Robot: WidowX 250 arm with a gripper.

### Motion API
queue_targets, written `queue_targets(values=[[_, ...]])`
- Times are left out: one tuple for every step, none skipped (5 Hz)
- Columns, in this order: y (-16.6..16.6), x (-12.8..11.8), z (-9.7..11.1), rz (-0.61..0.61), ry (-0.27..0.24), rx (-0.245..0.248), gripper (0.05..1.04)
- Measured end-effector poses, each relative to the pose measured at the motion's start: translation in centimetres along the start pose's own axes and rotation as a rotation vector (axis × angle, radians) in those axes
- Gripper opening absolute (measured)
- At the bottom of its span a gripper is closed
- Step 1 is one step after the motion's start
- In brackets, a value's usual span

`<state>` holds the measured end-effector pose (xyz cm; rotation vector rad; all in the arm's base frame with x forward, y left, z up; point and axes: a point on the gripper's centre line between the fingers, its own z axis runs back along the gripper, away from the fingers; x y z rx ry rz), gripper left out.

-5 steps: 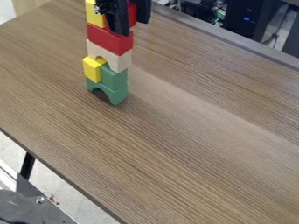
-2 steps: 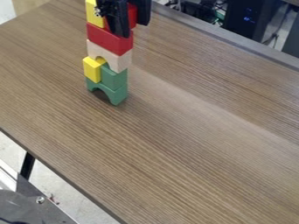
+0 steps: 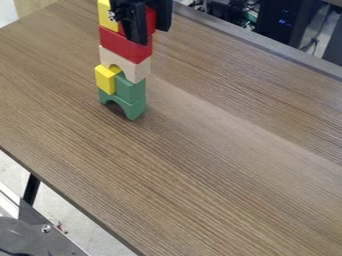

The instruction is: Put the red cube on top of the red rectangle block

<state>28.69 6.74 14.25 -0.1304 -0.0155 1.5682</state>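
At the top of the camera view the black gripper [image 3: 148, 24] hangs over the upper end of a block tower, shut on the red cube [image 3: 151, 20]. Its near finger hides much of the cube and overlaps part of the red rectangle block [image 3: 120, 44]. The cube is at the right part of that block's top, beside a yellow block [image 3: 104, 16] standing at the left. Whether the cube's underside touches the block cannot be told behind the finger.
Under the red rectangle block are a beige arch [image 3: 137, 71], a small yellow block [image 3: 105, 80], a green block [image 3: 130, 89] and a green arch [image 3: 136, 108] on the wooden table [image 3: 200, 165]. Computer equipment stands beyond the far edge.
The gripper's near finger has come down slightly, its tip now lower in front of the red rectangle block. The tower below looks unmoved.
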Motion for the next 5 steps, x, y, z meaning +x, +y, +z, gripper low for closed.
queue_targets(values=[[0.04, 0.18, -0.03, 0.004, -0.003, 0.002, 0.595], [0.06, 0.22, -0.03, 0.003, -0.006, 0.003, 0.596], [0.04, 0.39, 0.02, 0.007, -0.008, 0.000, 0.661], [0.11, 0.52, -0.01, 0.011, -0.008, 0.001, 0.950], [0.04, 0.43, 0.06, 0.008, -0.008, 0.000, 1.005]])
